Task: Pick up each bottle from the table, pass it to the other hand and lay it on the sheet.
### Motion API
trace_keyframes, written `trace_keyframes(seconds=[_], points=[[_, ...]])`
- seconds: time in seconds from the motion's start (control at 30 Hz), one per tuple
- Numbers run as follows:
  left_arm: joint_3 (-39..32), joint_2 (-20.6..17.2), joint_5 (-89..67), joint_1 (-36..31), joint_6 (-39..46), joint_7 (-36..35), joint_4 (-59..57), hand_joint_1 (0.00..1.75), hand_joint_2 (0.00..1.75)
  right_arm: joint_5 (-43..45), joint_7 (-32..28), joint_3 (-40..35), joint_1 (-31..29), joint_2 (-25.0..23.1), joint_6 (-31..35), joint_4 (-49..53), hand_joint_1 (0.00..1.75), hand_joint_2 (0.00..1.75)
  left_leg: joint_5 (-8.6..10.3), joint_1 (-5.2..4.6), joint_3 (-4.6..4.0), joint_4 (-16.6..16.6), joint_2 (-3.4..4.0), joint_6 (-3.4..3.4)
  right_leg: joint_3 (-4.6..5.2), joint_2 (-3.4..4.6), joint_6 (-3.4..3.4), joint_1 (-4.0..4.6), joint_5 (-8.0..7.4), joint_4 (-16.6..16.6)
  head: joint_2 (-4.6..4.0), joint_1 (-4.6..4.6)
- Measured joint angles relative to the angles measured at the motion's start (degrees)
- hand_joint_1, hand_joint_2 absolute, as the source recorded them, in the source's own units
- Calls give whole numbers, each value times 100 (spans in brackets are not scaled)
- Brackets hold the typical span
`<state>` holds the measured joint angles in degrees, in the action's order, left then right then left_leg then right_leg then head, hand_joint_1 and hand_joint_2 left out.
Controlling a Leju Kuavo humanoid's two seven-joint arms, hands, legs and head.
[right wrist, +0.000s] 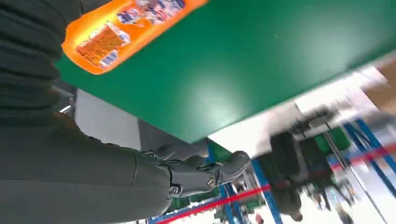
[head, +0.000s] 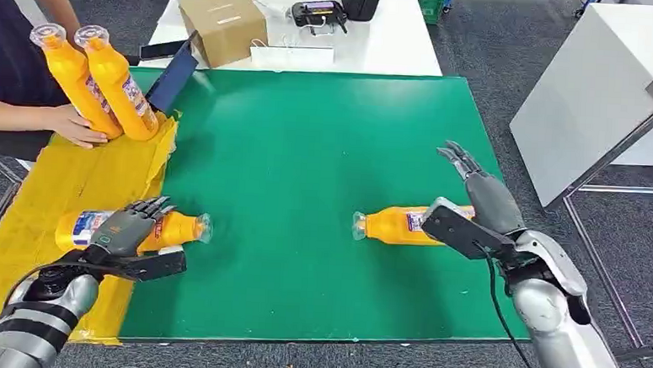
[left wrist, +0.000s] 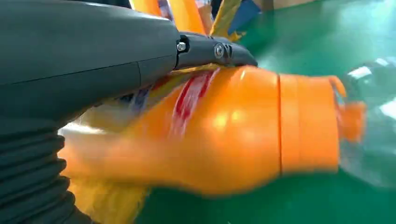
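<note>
The green surface (head: 306, 191) carries the lying bottles. Along its left edge lies the yellow sheet (head: 70, 187), where a person's hand (head: 77, 126) steadies two upright bottles (head: 100, 84). My left hand (head: 127, 228) is open over a lying bottle (head: 177, 228) at the sheet's edge, cap pointing onto the green. My right hand (head: 475, 187) hangs empty, fingers spread, just beside another lying bottle (head: 393, 225) well right of the sheet.

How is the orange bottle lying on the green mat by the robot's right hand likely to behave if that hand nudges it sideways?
The orange bottle lies on its side with a rounded body, so it would probably roll across the smooth green mat. It looks like a detergent bottle, so likely fairly heavy. The right hand sits beside it, fingers spread, not gripping.
</note>
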<state>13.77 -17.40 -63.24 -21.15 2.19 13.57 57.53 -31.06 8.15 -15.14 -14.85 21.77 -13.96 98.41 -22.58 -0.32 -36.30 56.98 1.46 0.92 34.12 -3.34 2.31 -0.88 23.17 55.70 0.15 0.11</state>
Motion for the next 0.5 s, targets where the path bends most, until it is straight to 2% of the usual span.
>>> trace_keyframes(seconds=[0.23,0.5], points=[[4,0,864,-17,-306,241,-17,0,0,-656,38,-453,-508,75,30,-1195,0,175,1,0,0,1,-1,2,1,-1,2,0,-2,0,0,-2],[11,33,1559,-32,-599,326,298,0,0,-1220,20,-612,-966,72,205,-2495,0,175,1,0,0,2,-1,2,1,-1,3,0,-2,0,0,-2]])
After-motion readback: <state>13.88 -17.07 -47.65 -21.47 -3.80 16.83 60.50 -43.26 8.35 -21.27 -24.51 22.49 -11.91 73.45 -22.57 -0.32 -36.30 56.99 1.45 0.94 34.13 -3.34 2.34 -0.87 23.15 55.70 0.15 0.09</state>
